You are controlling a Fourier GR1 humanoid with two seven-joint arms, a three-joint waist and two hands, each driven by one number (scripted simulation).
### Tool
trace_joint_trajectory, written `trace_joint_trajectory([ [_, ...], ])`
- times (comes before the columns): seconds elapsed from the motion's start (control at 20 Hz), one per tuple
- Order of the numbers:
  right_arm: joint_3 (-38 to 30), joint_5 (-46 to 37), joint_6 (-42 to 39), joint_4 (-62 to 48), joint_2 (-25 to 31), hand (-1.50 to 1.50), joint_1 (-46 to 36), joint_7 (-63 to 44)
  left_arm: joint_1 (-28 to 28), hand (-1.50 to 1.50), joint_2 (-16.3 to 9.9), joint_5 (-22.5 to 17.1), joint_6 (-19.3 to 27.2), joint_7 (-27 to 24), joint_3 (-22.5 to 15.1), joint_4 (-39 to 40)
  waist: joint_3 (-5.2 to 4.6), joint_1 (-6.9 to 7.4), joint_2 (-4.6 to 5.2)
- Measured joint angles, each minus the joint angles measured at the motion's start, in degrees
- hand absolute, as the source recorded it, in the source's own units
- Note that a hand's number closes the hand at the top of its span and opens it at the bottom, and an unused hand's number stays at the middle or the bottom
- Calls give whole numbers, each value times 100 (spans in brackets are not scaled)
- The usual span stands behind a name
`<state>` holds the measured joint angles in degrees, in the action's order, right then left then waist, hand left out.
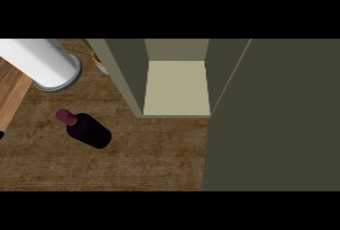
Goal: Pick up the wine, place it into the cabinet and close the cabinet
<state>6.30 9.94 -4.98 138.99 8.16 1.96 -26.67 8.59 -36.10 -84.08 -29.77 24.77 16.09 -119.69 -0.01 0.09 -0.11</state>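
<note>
The wine bottle (87, 130) stands upright on the brown counter (153, 157) at the left. It is dark, with a maroon cap at its top. To its right, the cabinet (126, 72) is open, showing a pale bare shelf (176, 87) between its olive walls. The cabinet's door (272, 117) is swung open and fills the right side of the view. Neither hand shows in the head view. Nothing touches the bottle.
A thick white cylinder with a grey rim (46, 67) slants in from the upper left, above the bottle. Behind it, a small potted plant (96, 56) stands by the cabinet's left wall. A lighter wooden strip (10, 99) runs along the left edge.
</note>
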Motion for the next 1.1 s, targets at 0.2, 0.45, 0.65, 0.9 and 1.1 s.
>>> trace_joint_trajectory([
  [0.2, 84, -42, 45, 20, -41, -150, -61, -77, -220, -150, -67, -70, 112, 191, 222, 268, 1, -18, 1],
  [0.45, -5, -68, 40, 57, -29, -150, -64, -121, -562, -150, -169, -107, 124, 375, 487, 743, 1, -42, 3],
  [0.65, -41, -77, 79, 128, -19, -150, -176, -278, -785, -150, -168, -8, -18, 514, 598, 1124, 0, -40, 4],
  [0.9, -23, -125, 128, 154, -50, -150, -330, -408, -1201, -150, -191, 195, -327, 631, 672, 1965, -1, -53, 9],
  [1.1, -128, -116, 114, 212, -18, -150, -345, -506, -1355, -150, 10, 635, -540, 594, 582, 2350, 0, -64, 9],
])
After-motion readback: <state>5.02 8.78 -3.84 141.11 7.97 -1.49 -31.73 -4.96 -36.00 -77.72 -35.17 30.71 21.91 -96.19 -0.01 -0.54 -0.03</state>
